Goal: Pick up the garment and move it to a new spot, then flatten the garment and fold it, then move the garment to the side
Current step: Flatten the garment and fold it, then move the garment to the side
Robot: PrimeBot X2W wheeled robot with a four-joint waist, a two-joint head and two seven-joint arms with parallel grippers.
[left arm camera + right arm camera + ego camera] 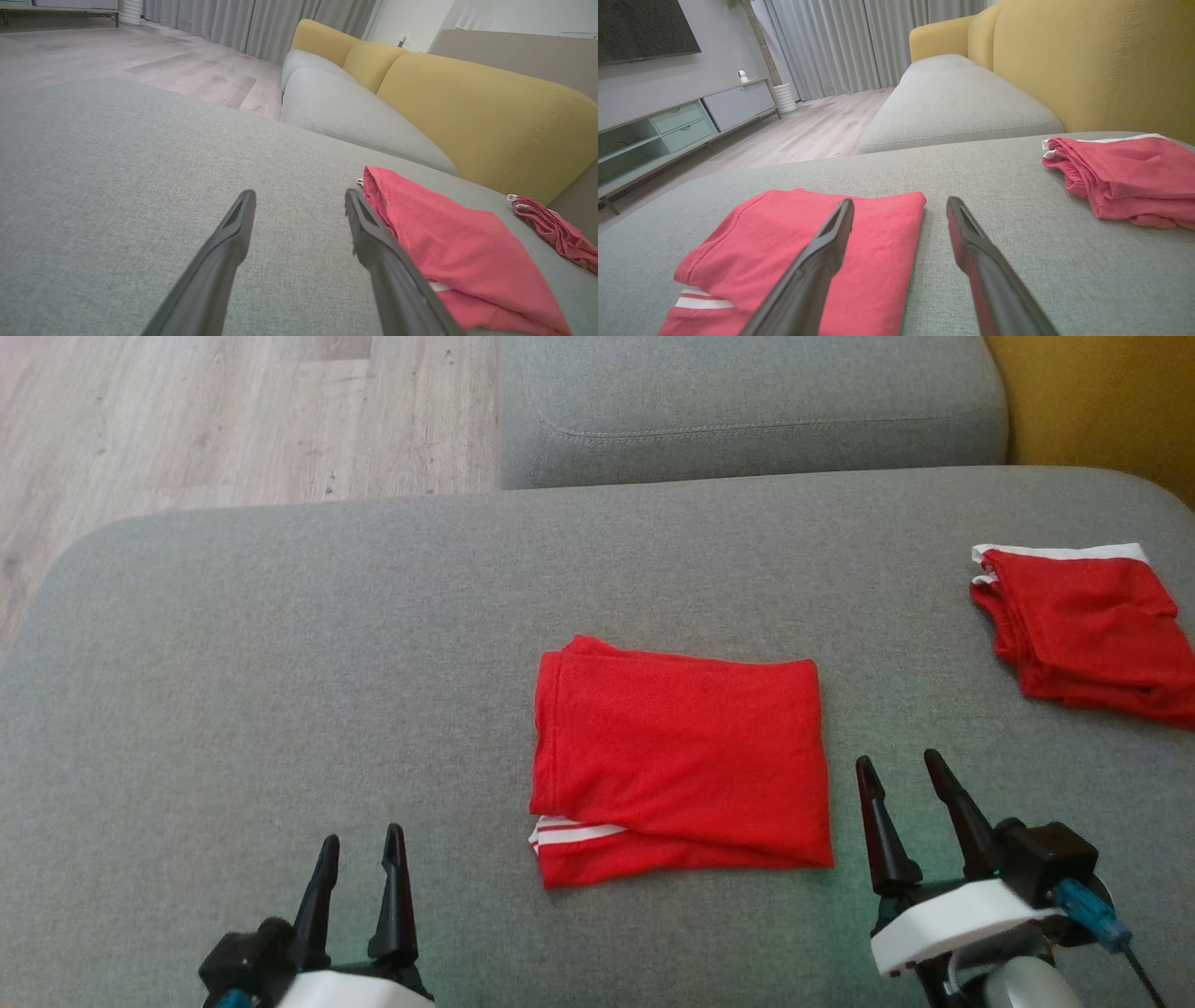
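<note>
On the grey fabric sofa cushion (280, 663), the folded red cloth garment with white stripes (677, 761) lies mid-frame. My left gripper (362, 834), lower left, and right gripper (898, 757), lower right, flank it, spread and empty, poised for the sideways move, perhaps toward the cropped red pile (1088, 625) upper right.

On my wide grey fabric cushion (280, 663), the folded red cloth garment (677, 761) lies at centre, between my left gripper (362, 834) and right gripper (898, 757). A second folded red garment (1088, 625) lies well apart, far right.
</note>
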